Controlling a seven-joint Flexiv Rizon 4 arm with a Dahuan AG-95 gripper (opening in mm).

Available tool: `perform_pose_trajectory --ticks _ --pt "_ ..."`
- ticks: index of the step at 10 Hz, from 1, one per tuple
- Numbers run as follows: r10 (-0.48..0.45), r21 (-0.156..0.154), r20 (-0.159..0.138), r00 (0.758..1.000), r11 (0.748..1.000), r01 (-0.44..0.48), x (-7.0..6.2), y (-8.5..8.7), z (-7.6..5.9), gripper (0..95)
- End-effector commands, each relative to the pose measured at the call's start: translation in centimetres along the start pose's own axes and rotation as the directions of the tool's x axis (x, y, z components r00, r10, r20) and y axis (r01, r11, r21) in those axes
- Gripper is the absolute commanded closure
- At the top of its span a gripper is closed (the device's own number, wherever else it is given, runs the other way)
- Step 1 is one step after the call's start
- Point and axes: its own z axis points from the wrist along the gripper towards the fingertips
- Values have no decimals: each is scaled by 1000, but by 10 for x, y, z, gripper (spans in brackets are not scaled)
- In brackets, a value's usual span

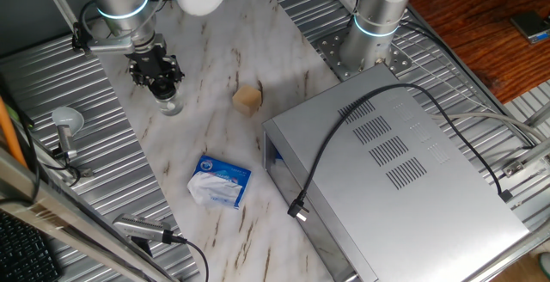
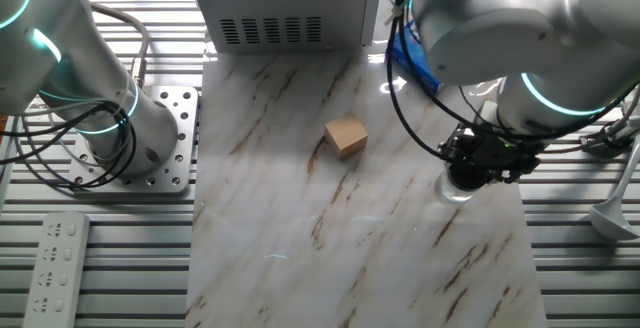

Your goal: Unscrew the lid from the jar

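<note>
The jar (image 1: 171,105) (image 2: 452,190) is a small clear glass cylinder standing upright on the marble board, near its edge. My gripper (image 1: 165,91) (image 2: 468,176) comes straight down onto the jar's top. Its black fingers are drawn close together around the lid. The lid is black like the fingers and almost wholly hidden between them, so its edge cannot be made out. Only the glass below the fingers shows in either fixed view.
A tan cube (image 1: 247,100) (image 2: 346,136) sits mid-board. A blue-and-white packet (image 1: 220,181) lies further along the board. A large silver box (image 1: 395,170) (image 2: 280,8) with a cable borders the board. A second arm's base (image 1: 369,41) (image 2: 110,138) and a metal ladle (image 1: 64,123) (image 2: 610,218) stand alongside.
</note>
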Motion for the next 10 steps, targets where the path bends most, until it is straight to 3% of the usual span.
perform_pose_trajectory --ticks 1,10 --pt "-4 -8 -6 1000 1000 4 1 1 4 570" --pt "-20 -3 -28 999 1000 20 0 0 7 570"
